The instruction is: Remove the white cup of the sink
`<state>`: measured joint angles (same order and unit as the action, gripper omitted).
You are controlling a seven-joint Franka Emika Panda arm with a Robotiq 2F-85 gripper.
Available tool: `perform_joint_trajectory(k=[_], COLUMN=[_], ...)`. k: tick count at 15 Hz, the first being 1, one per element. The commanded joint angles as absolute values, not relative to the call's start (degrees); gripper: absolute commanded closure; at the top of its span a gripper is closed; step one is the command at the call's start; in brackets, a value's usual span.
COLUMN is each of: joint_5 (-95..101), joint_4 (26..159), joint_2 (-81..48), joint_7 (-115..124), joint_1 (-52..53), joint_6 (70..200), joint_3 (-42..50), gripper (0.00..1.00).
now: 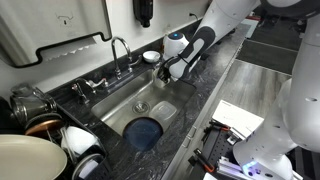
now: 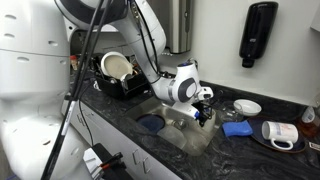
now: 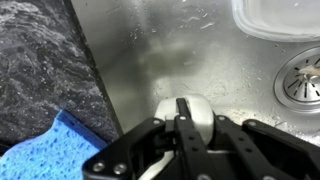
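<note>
The white cup [image 3: 201, 114] is held up off the steel floor of the sink, near the wall by the dark stone rim. In the wrist view my gripper [image 3: 183, 102] is right on the cup, its fingers drawn together over the rim, apparently pinching the cup's wall. In both exterior views the gripper [image 1: 166, 70] [image 2: 201, 111] reaches down over the end of the basin [image 1: 115, 105] and partly hides the cup.
The drain [image 3: 304, 80] and a pale container's rim [image 3: 280, 20] lie beyond the cup. A blue sponge [image 3: 50, 150] [image 2: 237, 128] is on the stone. A blue dish [image 1: 145, 131] sits in the sink. The faucet [image 1: 120, 50], a white bowl [image 1: 152, 57] and pots [image 1: 35, 110] stand around it.
</note>
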<state>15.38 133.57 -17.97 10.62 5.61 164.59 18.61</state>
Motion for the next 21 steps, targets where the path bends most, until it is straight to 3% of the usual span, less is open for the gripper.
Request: perform_joint_trajectory(k=[1,11,21], joint_5=[15.79,15.18,8.83], joint_4=[138.43,147.01,148.35], joint_2=[-8.63,11.06,10.32], joint_7=[9.44,11.55,10.08], joint_1=[4.00,-6.44,-18.08], joint_6=[160.83,146.99,147.08], joint_3=[16.92,14.38,17.87], gripper=[0.96,0.96,0.96])
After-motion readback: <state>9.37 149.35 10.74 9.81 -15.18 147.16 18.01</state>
